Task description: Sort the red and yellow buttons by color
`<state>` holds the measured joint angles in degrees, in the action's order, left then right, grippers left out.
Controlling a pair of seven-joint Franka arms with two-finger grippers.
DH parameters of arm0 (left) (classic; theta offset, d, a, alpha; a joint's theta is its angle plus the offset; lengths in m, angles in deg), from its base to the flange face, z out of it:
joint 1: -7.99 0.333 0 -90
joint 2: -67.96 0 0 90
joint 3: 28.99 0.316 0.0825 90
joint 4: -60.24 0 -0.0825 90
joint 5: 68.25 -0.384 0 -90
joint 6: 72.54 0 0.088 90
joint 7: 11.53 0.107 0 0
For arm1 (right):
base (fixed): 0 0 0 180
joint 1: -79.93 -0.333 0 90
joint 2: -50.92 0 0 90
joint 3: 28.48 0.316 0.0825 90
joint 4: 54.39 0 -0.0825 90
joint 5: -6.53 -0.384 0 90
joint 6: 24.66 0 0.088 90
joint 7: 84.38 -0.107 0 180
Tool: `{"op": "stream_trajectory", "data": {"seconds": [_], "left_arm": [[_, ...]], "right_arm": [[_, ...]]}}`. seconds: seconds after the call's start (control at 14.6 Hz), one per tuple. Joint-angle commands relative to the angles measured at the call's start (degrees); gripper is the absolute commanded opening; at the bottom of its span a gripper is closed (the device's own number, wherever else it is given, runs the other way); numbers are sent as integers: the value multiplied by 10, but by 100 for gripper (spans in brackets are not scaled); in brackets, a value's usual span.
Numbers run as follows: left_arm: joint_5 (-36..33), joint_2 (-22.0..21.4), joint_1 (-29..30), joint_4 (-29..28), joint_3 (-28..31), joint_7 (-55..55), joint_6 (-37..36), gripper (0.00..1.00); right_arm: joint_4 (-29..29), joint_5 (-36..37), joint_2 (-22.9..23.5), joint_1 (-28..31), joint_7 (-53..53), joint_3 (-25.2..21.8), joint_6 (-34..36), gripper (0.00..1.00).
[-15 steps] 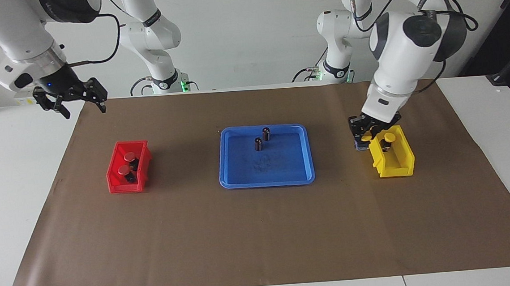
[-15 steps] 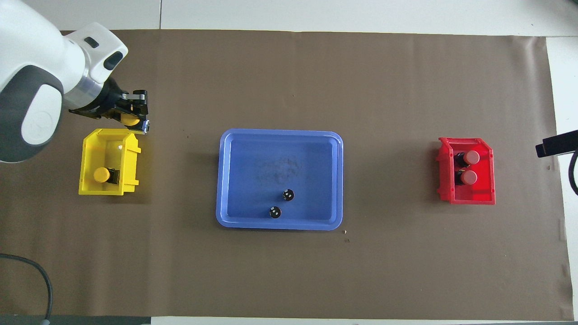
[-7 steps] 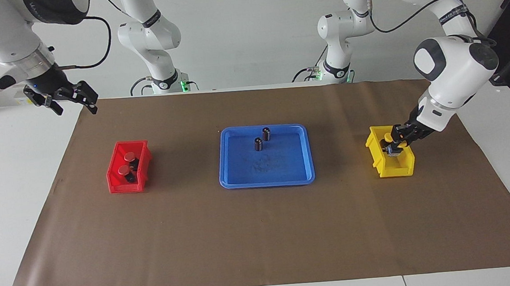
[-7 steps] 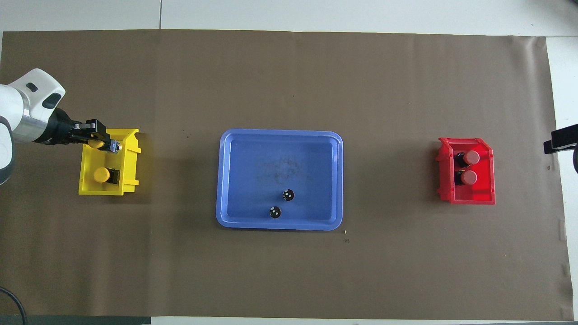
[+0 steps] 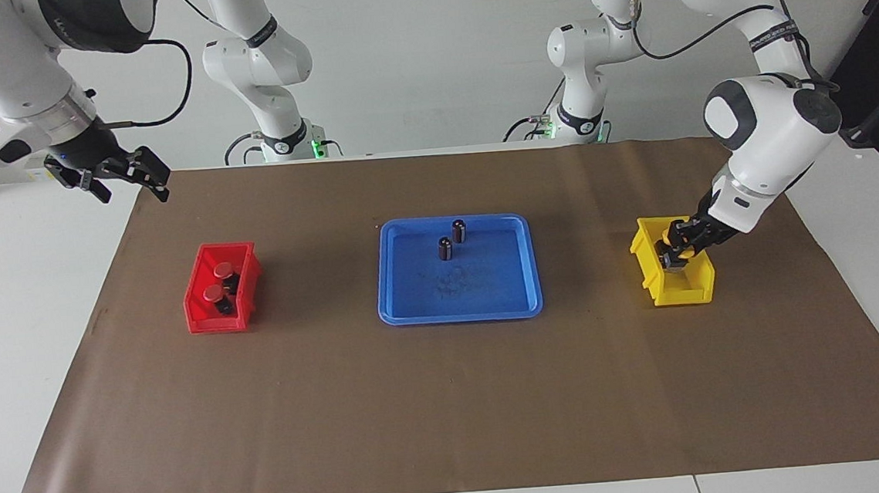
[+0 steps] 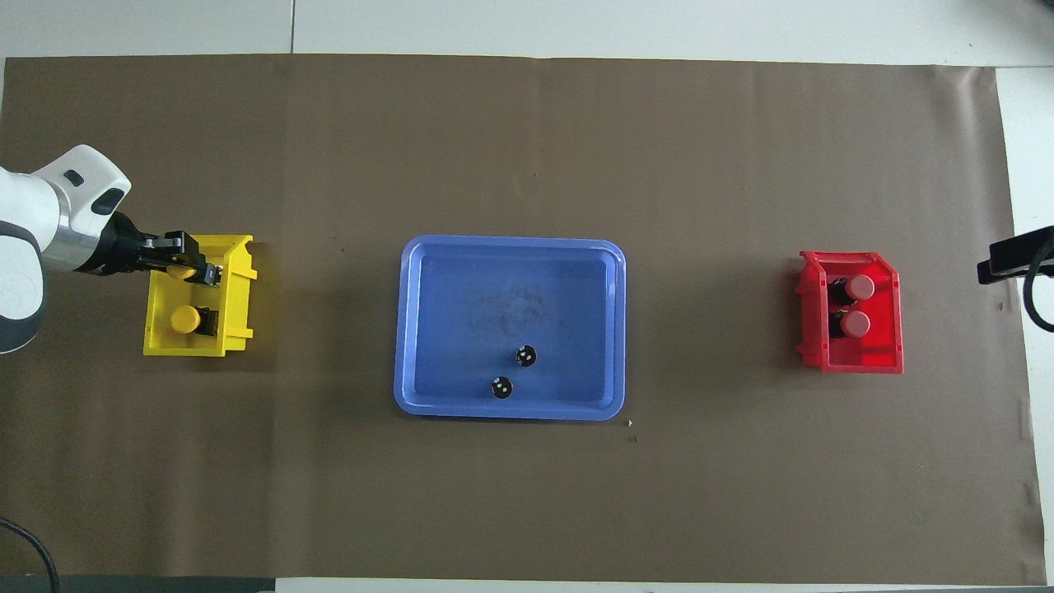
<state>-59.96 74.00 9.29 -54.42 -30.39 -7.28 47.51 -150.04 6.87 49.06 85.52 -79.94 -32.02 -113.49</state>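
The left gripper point(image 5: 677, 252) is clamped on a yellow button point(image 6: 183, 271), holding it above the yellow bin point(image 6: 236, 329), farther from the robots than the other yellow button point(image 6: 185, 319) so they don't collide. Both red buttons point(image 5: 218, 282) sit in the red bin point(image 5: 198, 313). The right gripper point(image 5: 111, 174) waits wide open and empty, raised over the table edge at its arm's end.
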Motion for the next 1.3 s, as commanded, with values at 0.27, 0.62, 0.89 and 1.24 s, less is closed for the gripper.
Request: {"op": "stream_trajectory", "data": {"seconds": [0.27, 0.62, 0.89, 1.24], "left_arm": [[15, 21, 17, -37, -1, 31, 62, 1], [15, 34, 18, -46, -1, 39, 84, 10], [15, 37, 13, -39, -2, 35, 85, 45], [15, 37, 13, -29, -2, 35, 77, 62]], "right_arm": [[-3, 5, -19, -4, -6, 4, -6, 100], [-4, 5, -19, -5, -5, 4, -6, 100], [-2, 5, -19, -5, -6, 5, -6, 100], [-2, 3, -19, -5, -5, 5, -13, 100]]}}
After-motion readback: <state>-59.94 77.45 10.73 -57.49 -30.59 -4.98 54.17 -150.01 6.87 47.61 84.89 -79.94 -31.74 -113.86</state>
